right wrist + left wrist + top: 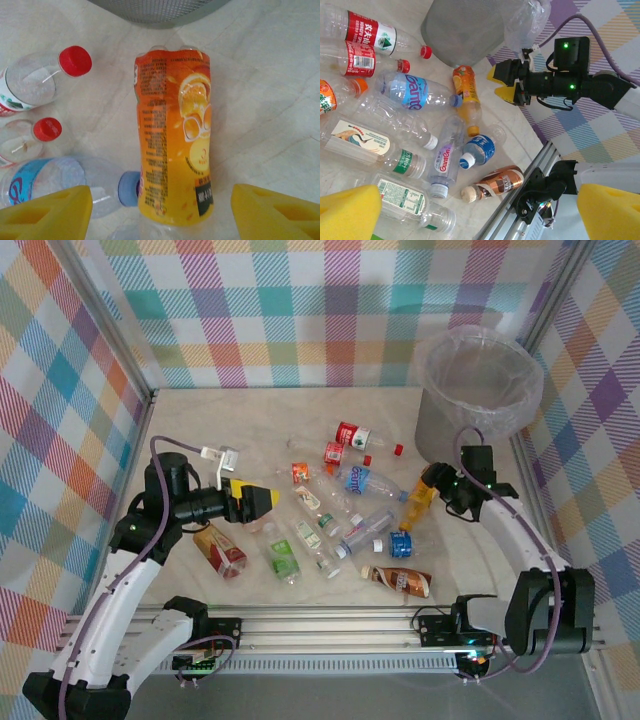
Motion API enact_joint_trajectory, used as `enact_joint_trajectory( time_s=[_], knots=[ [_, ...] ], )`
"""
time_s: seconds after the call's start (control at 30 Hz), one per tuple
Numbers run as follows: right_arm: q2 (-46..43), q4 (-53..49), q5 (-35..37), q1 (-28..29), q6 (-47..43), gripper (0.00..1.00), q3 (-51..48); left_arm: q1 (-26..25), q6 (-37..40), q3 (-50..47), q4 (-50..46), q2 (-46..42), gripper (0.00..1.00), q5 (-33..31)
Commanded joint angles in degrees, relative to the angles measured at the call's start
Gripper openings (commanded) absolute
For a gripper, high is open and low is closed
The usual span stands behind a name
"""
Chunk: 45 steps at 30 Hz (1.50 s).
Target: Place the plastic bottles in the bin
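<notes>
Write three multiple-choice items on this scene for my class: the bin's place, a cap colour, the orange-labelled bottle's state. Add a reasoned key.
1. Where does the bin stand? A. near left corner B. amid the bottles C. the table's far right corner
2. What colour are the caps of the two red-labelled bottles? A. blue B. red C. green
3. The orange-labelled bottle is: A. lying on the table between the right gripper's fingers B. upright inside the bin C. standing on its cap
Key: 1 C, it sits top right in the overhead view; 2 B, both caps show red; 3 A, yellow fingers flank it.
</notes>
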Motion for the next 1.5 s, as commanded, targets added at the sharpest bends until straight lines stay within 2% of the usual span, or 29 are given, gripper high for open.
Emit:
enact_joint_trajectory(
  time_s=[0.0,0.5,0.97,1.23,1.47],
  knots=[
    [2.46,6.12,0.09,0.27,1.7,0.73,-1.28,-0.42,0.78,-0.69,1.77,-0.43,1.0,0.69],
    [14.25,13.95,-0.16,0.27,2.01,0.72,-0.75,-0.42,0.76,-0.94,1.36,-0.09,1.0,-1.25],
    [20.02,18.48,0.54,0.61,1.38,0.69,-0.57,-0.42,1.06,-0.91,0.63,0.52,1.0,-2.41],
    [19.21,19.98,0.29,0.7,0.65,0.63,-0.95,-0.49,1.14,-0.8,0.51,0.77,1.0,-2.62],
    [12.47,21.35,0.18,0.7,0.29,0.59,-2.84,-0.42,1.3,-0.26,0.31,1.61,1.0,-3.54]
  ],
)
